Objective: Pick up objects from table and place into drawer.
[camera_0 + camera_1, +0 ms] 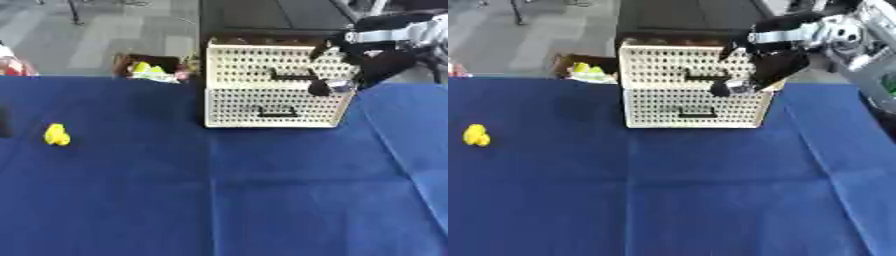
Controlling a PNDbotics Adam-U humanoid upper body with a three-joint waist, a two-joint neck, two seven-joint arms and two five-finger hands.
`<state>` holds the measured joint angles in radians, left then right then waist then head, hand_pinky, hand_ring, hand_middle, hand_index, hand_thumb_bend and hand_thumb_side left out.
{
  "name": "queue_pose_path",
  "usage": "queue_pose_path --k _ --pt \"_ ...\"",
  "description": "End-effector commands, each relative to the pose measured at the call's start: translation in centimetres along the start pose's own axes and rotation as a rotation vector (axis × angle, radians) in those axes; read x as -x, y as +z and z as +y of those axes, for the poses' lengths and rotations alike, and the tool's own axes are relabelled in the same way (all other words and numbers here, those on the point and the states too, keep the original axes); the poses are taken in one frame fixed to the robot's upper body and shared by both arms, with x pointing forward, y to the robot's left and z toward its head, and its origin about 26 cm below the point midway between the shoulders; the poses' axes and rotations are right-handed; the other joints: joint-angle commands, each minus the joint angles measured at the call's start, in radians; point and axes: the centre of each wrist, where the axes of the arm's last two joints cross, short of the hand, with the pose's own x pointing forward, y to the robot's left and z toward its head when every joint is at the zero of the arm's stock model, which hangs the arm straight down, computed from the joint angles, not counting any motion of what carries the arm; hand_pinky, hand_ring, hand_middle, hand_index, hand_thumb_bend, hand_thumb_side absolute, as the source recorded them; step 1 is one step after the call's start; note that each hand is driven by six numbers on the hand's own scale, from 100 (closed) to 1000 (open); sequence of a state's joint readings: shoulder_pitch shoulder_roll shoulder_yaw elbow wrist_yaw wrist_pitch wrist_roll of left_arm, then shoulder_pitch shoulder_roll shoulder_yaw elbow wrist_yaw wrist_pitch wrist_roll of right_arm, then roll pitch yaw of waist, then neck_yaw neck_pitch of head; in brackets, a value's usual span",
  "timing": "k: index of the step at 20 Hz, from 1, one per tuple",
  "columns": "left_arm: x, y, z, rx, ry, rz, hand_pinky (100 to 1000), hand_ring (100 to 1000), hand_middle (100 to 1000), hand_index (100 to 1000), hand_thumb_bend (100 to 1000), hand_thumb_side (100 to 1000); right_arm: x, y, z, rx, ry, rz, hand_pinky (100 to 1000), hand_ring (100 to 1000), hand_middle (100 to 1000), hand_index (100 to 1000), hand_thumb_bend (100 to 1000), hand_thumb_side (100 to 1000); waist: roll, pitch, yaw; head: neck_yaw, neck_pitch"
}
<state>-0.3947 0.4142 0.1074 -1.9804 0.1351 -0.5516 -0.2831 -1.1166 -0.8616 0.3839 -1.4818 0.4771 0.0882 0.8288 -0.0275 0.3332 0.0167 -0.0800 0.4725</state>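
Yellow object (57, 134) at nine o'clock on blue table (262, 200), well apart from drawer unit (271, 87) at twelve. Looks small, light, maybe rounded; pinch across middle. Right hand (754, 75) at upper drawer front, near handle; finger state: cannot tell.

One hand (767, 65) shows, the right. One white cabinet (271, 87) stands just beside it, to its left, with two drawers, each with one dark handle. One yellow object (57, 135) lies on the desk (262, 190), well apart from the hand, far to its left. One box (150, 67) sits beyond the desk.
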Motion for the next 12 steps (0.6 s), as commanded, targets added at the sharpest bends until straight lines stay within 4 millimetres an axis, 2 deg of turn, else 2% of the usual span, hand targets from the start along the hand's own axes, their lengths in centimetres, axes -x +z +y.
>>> queue_pose_path --k 1,12 --pt "-0.57 -0.65 0.70 0.018 -0.024 -0.022 447 617 607 723 100 548 0.02 1.10 -1.07 0.026 0.023 0.033 457 157 174 928 472 822 -0.001 -0.018 0.000 0.003 -0.012" --pt "-0.56 -0.72 0.67 0.021 -0.021 -0.020 446 618 608 724 100 548 -0.14 0.12 -1.19 -0.023 0.014 0.027 440 159 175 932 500 777 -0.004 -0.014 0.003 0.004 -0.015"
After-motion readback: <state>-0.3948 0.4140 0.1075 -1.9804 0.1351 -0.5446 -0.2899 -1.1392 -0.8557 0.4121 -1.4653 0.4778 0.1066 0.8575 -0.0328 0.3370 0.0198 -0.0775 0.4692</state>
